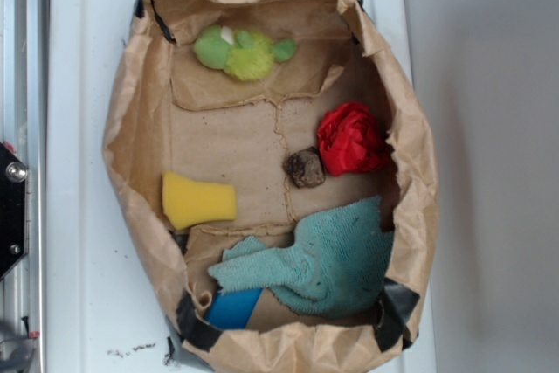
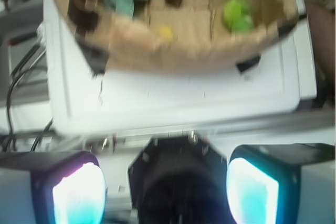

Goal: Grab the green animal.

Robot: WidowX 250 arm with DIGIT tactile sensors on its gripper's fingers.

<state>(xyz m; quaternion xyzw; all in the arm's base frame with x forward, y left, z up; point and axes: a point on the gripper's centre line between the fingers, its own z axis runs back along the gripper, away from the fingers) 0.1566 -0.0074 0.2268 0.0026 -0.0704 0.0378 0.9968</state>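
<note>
The green animal [image 1: 242,51] is a small plush toy with a fuzzy lime body and light-green head and limbs. It lies at the far end of the brown paper bag tray [image 1: 131,111]. In the blurred wrist view it shows as a green blob [image 2: 237,13] at the upper right. My gripper [image 2: 165,190] is open and empty, its two pads [image 2: 79,192] far apart. It hangs outside the tray, over the robot's base, well away from the toy. The gripper does not show in the exterior view.
In the tray lie a yellow sponge [image 1: 197,200], a teal terry cloth [image 1: 323,259], a red crumpled cloth [image 1: 351,139], a small brown lump [image 1: 305,168] and a blue piece [image 1: 234,307]. The tray stands on a white surface [image 1: 79,128]. Cables [image 2: 21,87] run at the left.
</note>
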